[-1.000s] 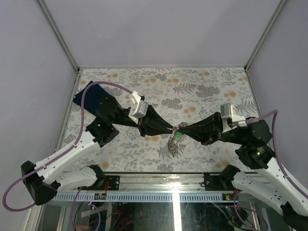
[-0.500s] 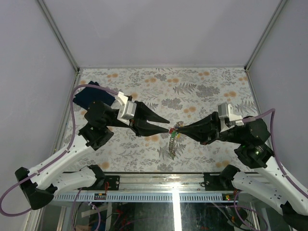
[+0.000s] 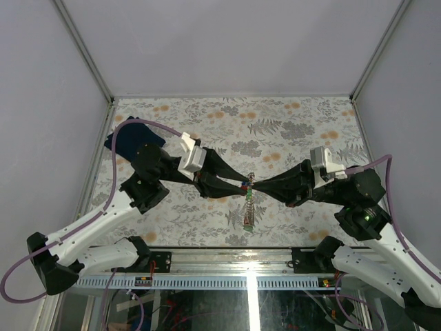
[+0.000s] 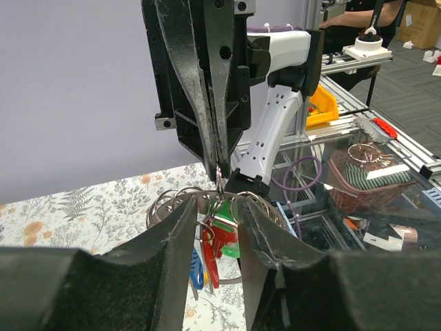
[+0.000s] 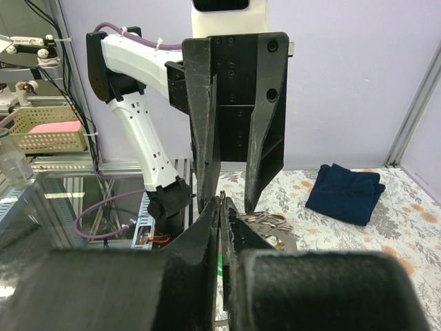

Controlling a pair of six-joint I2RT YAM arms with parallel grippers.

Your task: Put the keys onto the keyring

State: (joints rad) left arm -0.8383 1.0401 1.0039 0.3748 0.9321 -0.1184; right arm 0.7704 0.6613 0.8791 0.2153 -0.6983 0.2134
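Between the opposed tool tips, above the floral-print table (image 3: 296, 124), the right gripper (image 3: 254, 185) is pinched fully closed on the thin silvery wire keyring (image 4: 218, 181), and the keys (image 4: 222, 233), with glossy green, red and blue plastic tags, hang beneath it. The left gripper (image 4: 218, 207) stands part-spread, its matte black tapered fingers (image 4: 176, 234) flanking the tags; contact cannot be determined. The right wrist and overhead views show the folded dark blue cloth (image 5: 344, 192) beyond the left gripper, and only the overhead view shows the chain (image 3: 248, 215) dangling below the tips.

Keyring (image 3: 249, 182) clear in the left wrist view — keys (image 4: 222, 233) half hidden
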